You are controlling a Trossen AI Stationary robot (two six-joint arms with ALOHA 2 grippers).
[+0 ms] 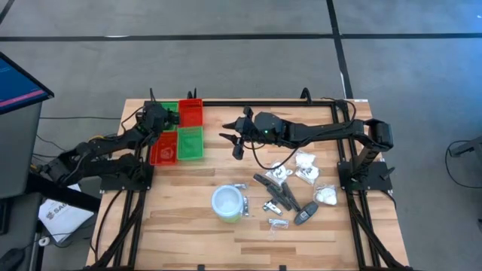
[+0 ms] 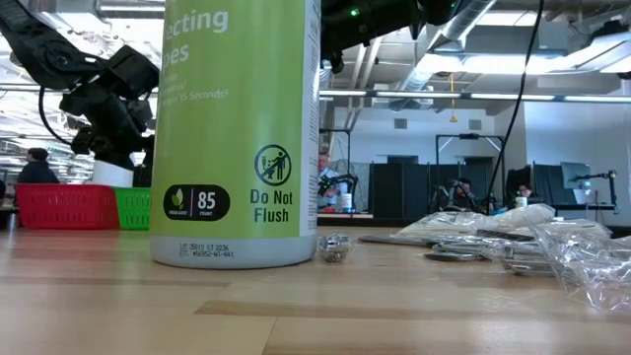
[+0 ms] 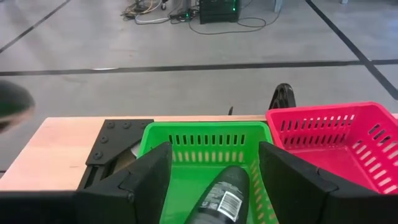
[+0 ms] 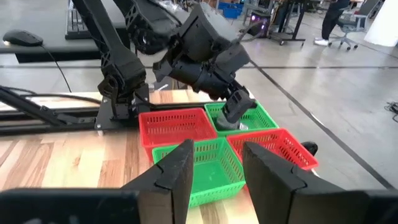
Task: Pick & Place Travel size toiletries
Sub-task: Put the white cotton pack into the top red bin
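Toiletries lie heaped on the wooden counter (image 1: 188,226): flat black sticks (image 1: 276,190) look stiff, best taken across the narrow sides; white lumpy packets (image 1: 306,167) look soft and light. A dark oval bottle (image 3: 222,194) lies below my left pincer (image 3: 214,169) fingers, spread apart over the green basket (image 3: 186,140). My right pincer (image 4: 214,165) hangs half-parted, empty.

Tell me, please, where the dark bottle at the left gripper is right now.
The dark bottle sits below the left gripper's open fingers, in the far green basket at the table's back left, beside a red basket.
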